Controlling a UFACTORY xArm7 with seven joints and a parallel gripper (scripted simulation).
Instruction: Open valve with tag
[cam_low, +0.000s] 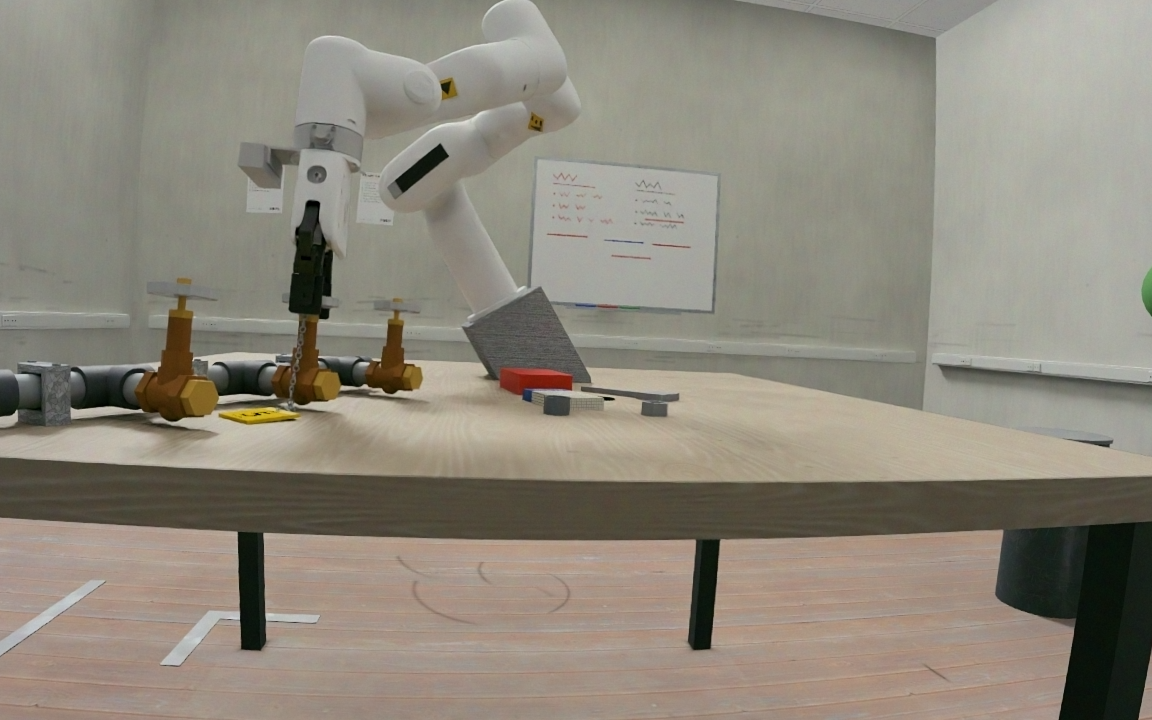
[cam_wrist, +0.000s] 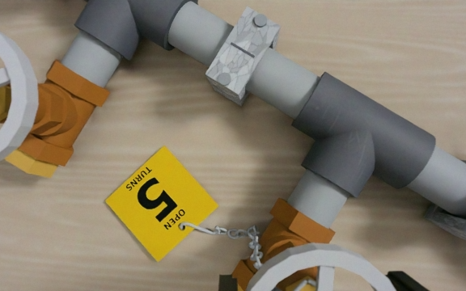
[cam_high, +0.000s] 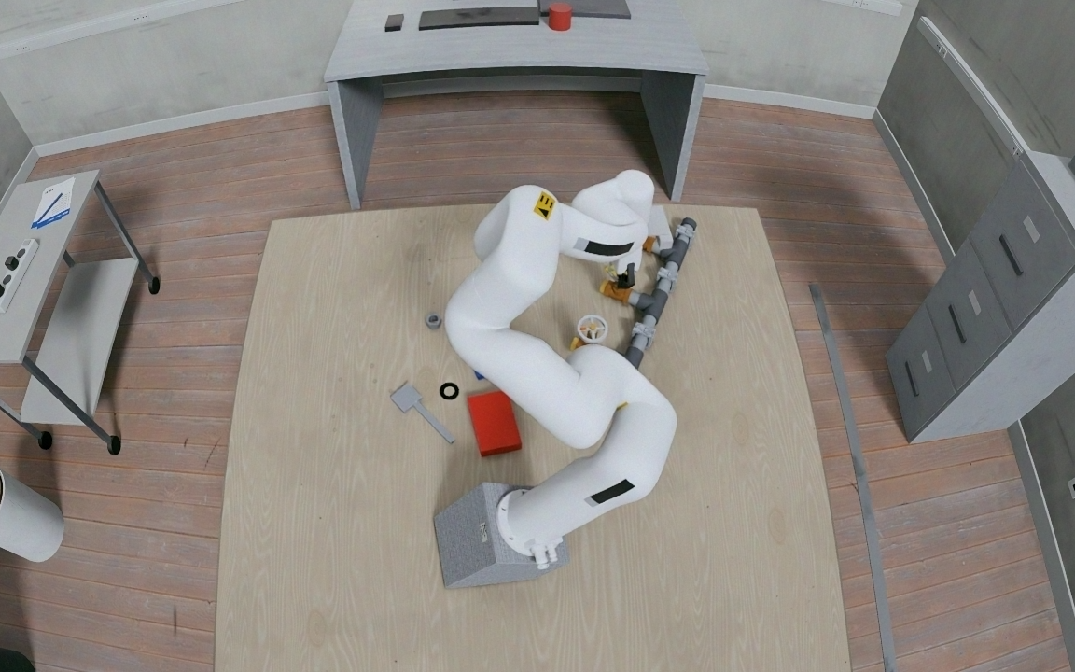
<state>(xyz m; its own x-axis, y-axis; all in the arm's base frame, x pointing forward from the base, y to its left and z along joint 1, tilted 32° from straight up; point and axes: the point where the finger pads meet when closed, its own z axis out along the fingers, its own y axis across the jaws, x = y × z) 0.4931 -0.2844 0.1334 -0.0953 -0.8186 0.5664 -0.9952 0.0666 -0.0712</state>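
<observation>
A grey pipe [cam_wrist: 338,117] lies on the wooden table and carries three brass valves with pale handwheels. The middle valve [cam_low: 305,358] has a chain [cam_wrist: 233,234] leading to a yellow tag [cam_wrist: 161,203] that reads "OPEN 5 TURNS"; the tag lies flat on the table [cam_low: 258,407]. My gripper [cam_low: 307,304] points straight down over this valve and is shut on its handwheel [cam_wrist: 318,268]. The dark fingertips show at either side of the wheel at the bottom edge of the wrist view. A second valve's handwheel [cam_wrist: 2,93] is at the left. In the top view the arm hides only the upper part of the gripped valve [cam_high: 618,292].
A third valve [cam_high: 588,329] stands nearer the robot base [cam_high: 482,535]. A red block [cam_high: 493,422], a grey flat tool [cam_high: 420,409], a black ring [cam_high: 446,385] and a grey nut [cam_high: 433,319] lie left of the arm.
</observation>
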